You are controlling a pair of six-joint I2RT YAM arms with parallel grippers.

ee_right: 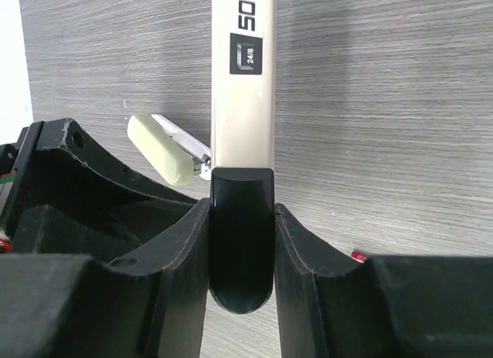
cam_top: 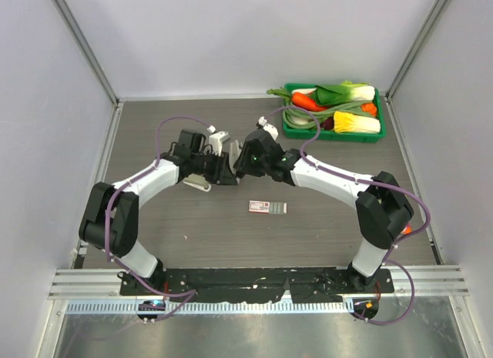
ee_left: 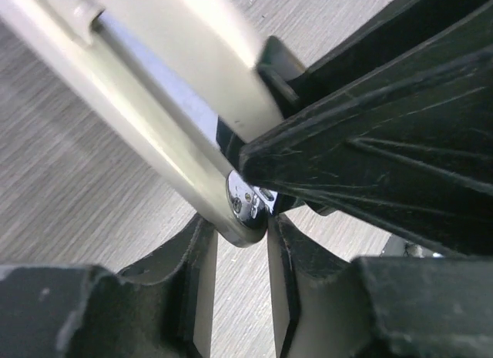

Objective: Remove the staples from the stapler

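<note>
The stapler (cam_top: 218, 142) is held off the table between both grippers at centre back. In the right wrist view my right gripper (ee_right: 241, 219) is shut on the black end of its beige top (ee_right: 243, 104), marked "50" and "24/8". A pale second arm of the stapler (ee_right: 158, 148) juts out to the left. In the left wrist view my left gripper (ee_left: 240, 235) is shut on the rounded pale end (ee_left: 246, 204) of the stapler's base. The right gripper's black fingers (ee_left: 370, 135) cross just above it. I cannot make out the staples.
A flat pink-and-white box (cam_top: 267, 207) lies on the table in front of the grippers. A green tray (cam_top: 339, 138) of toy vegetables stands at the back right. Grey walls enclose the table on three sides.
</note>
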